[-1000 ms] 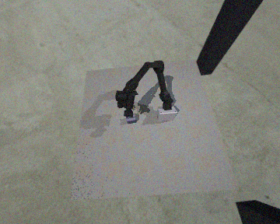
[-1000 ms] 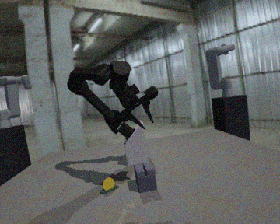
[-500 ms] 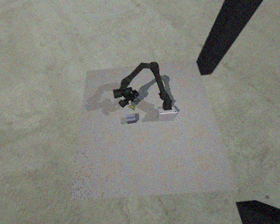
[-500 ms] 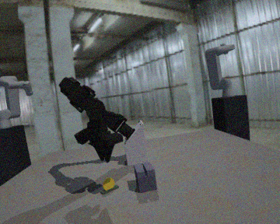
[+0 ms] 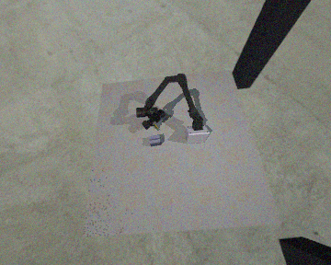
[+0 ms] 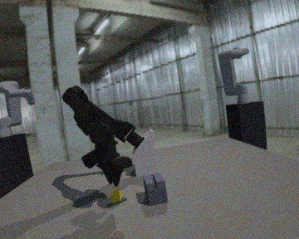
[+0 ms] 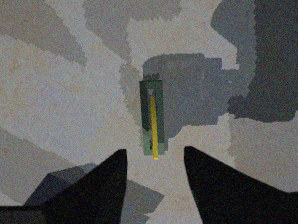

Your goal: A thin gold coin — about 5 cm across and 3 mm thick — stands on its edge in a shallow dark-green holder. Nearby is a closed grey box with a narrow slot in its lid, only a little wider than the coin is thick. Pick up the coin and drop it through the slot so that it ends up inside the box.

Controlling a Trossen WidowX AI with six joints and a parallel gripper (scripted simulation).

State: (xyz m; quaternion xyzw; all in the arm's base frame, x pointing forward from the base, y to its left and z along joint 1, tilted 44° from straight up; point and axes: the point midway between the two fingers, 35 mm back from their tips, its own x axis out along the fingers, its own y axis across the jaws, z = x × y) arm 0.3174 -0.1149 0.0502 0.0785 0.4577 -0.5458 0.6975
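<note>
The gold coin (image 6: 115, 196) (image 7: 154, 127) stands on its edge in the shallow dark-green holder (image 7: 144, 107). In the wrist view it shows as a thin yellow line, running nearly upright in the picture. The closed grey box (image 5: 156, 140) (image 6: 156, 194) stands beside the holder, with a dark slot in its lid. My gripper (image 6: 115, 185) (image 7: 155, 155) points down above the coin, apart from it. Its fingers stand partly open with nothing between them, one to each side of the coin's line in the wrist view. In the top view the gripper hides most of the holder.
The arm's base is on a pale block (image 5: 198, 136) (image 6: 144, 158), to one side of the box and holder. Shadows of the arm fall around the holder. A dark post (image 5: 265, 43) stands at the mat's upper right corner in the top view.
</note>
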